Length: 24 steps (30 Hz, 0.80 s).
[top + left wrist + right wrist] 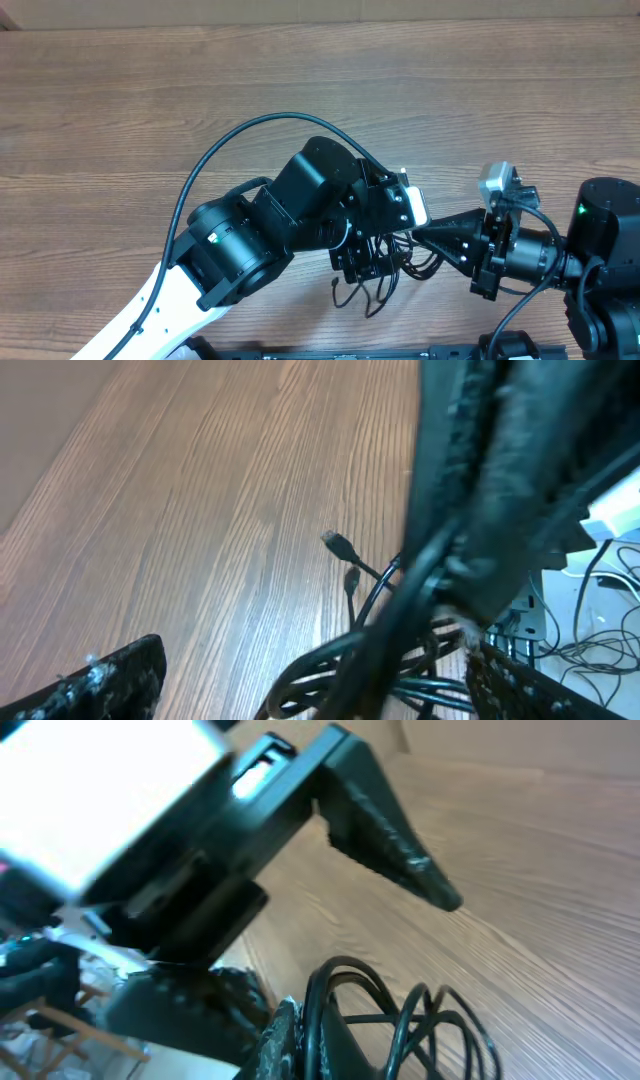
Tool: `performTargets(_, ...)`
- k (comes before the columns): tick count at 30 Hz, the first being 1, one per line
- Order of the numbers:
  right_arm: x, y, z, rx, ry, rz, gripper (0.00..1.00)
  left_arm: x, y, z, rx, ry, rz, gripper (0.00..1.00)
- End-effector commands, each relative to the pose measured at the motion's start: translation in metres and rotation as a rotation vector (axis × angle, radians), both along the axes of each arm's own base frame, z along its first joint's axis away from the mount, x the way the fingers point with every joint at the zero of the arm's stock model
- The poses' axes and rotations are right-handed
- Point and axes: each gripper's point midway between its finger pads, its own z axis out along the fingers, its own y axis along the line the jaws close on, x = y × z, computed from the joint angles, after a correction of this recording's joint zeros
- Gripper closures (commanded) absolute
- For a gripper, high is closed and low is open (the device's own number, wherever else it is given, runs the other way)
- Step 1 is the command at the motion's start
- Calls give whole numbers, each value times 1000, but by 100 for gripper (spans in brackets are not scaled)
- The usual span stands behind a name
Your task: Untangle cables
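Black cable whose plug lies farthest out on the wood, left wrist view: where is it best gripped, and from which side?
Grip the cable just behind its plug, coming from above on the bare table side. That end sticks out from the bundle, clear of the loops. Further back the strands overlap, so a pinch there would probably catch several at once.

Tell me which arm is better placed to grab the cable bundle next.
Left, probably: the left pincer hangs open over the cable bundle, strands between its fingers. The right pincer only points at its edge.
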Motion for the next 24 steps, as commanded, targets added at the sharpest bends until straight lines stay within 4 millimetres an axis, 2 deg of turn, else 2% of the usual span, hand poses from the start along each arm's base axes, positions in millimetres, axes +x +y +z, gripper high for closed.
performTargets(1, -13, 5, 17, 47, -42, 70, 96, 3, 0, 9, -7, -45, 1, 9)
performTargets(2, -15, 5, 18, 54, -41, 80, 96, 4, -1, 9, -9, -47, 0, 18)
performTargets(3, -15, 5, 18, 54, -41, 80, 96, 4, -1, 10, -10, -48, 0, 45)
performTargets(5, -15, 5, 18, 54, -41, 80, 96, 4, -1, 10, -11, -48, 0, 81)
performTargets(6, -15, 5, 18, 54, -40, 80, 96, 4, -1, 10, -11, -48, 0, 96)
performTargets(12, -14, 5, 16, 47, -33, 68, 96, 6, -2, 12, -22, -36, 24, 96)
performTargets(13, -9, 2, 12, 31, -18, 32, 89, 12, 0, 12, -29, -20, 80, 96)
performTargets(14, 4, -5, 4, -2, 36, -66, 65, 26, 6, 13, -38, 8, 211, 96)
performTargets(15, 12, -10, -2, -21, 76, -136, 50, 37, 12, 13, -45, 25, 322, 96)
performTargets(16, 26, -23, -14, -54, 154, -272, 28, 55, 26, 13, -61, 51, 507, 96)
performTargets(18, 41, -45, -33, -100, 274, -478, 17, 73, 44, 14, -103, 86, 730, 96)
performTargets(19, 43, -51, -38, -112, 301, -521, 15, 78, 50, 15, -141, 115, 818, 96)
performTargets(24, 42, -56, -45, -127, 337, -558, 9, 86, 43, 31, -359, 286, 974, 96)
